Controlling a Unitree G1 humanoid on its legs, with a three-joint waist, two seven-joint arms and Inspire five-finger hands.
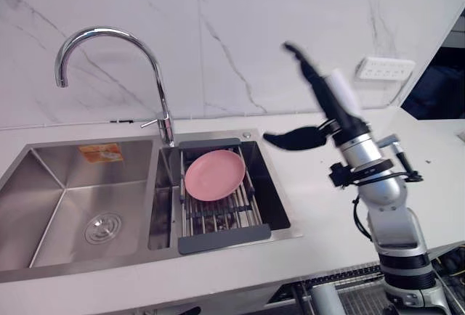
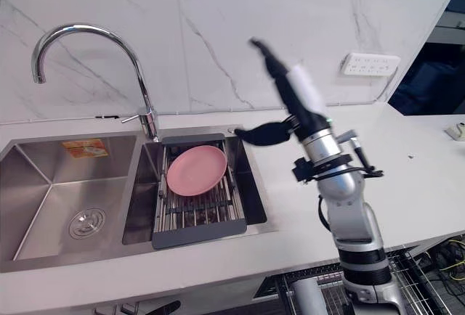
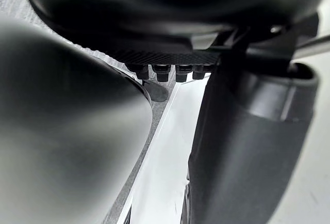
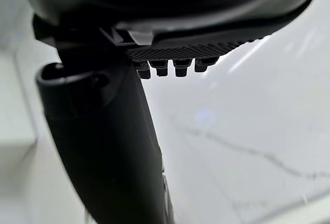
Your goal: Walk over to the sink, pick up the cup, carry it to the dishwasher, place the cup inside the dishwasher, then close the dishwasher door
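The robot stands at a double sink point(image 1: 36, 191) set in a white marble counter point(image 1: 305, 191). The step in hand is judged to be the reach for the plate, with nothing yet grasped.

The right hand point(image 1: 330, 104) is raised above the counter at about 3 o'clock from the sink. Its fingers point(image 1: 309, 68) are straight and apart from the thumb, which juts toward the basin, and it holds nothing. The left hand point(image 3: 175, 53) shows close up in its wrist view. Its fingers also look straight, and nothing lies in its grip.

A pink plate point(image 1: 214, 175) rests on a drying rack point(image 1: 218, 217) in the right basin, at about 8 o'clock from the raised hand and well apart from it. A curved chrome faucet point(image 1: 156, 75) rises behind the basins.

The next move likely calls for lowering the open hand to the plate.
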